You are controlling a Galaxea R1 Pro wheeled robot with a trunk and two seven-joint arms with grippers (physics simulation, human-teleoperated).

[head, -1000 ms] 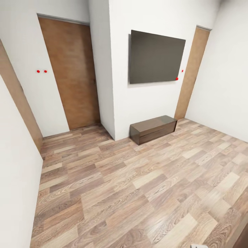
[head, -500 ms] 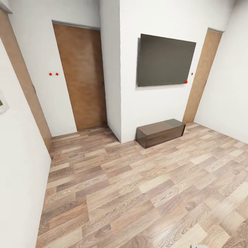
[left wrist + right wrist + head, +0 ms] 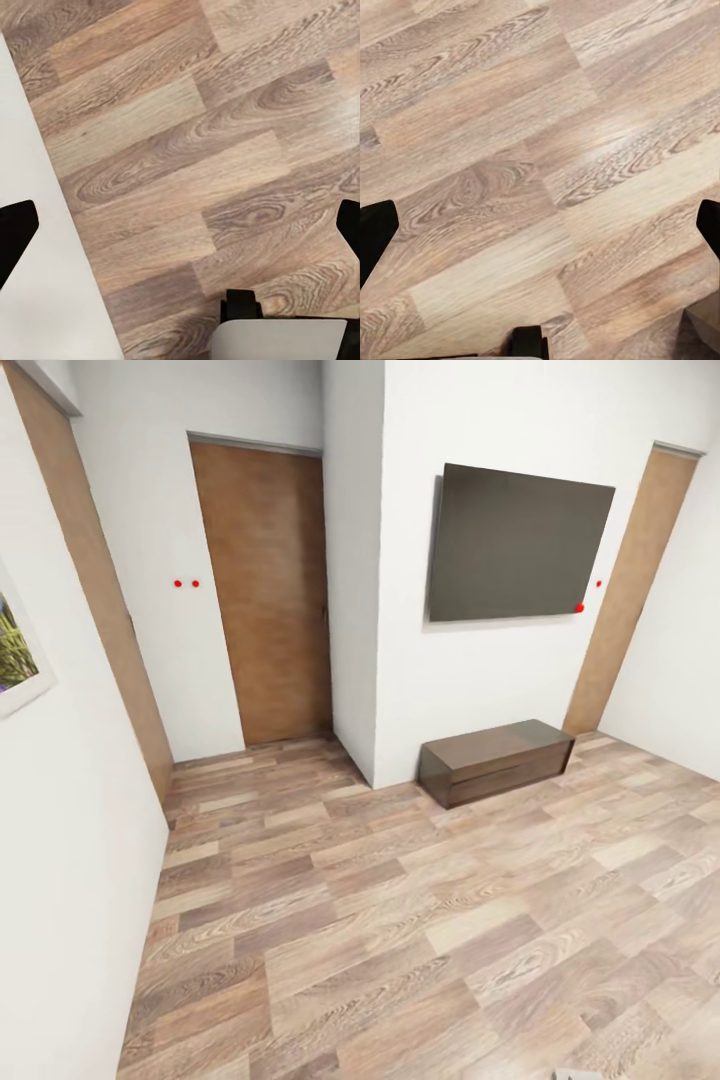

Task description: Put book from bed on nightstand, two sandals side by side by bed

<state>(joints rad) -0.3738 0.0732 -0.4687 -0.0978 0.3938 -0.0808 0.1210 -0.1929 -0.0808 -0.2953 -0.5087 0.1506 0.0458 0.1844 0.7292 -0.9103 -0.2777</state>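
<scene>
I'm in transit with nothing carried, so as I judge it the whole task is ahead: book to a nightstand, sandals beside the bed. Ahead I see wood-plank floor (image 3: 400,920), a brown door (image 3: 265,595) far left, a wall-mounted TV (image 3: 520,545) and a low dark bench (image 3: 495,760) beneath it. Both sets of fingers (image 3: 16,229) (image 3: 375,225) are spread wide over bare floor, empty.

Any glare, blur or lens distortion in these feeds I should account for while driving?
Head view: wide-angle distortion, so the door and wall edges lean outward; even lighting, TV matte with no glare, bench top mildly glossy. Right wrist view: a soft bright sheen on the floor planks, grain slightly soft. Left wrist view: sharp, faint glare on the floor at the right edge.
</scene>
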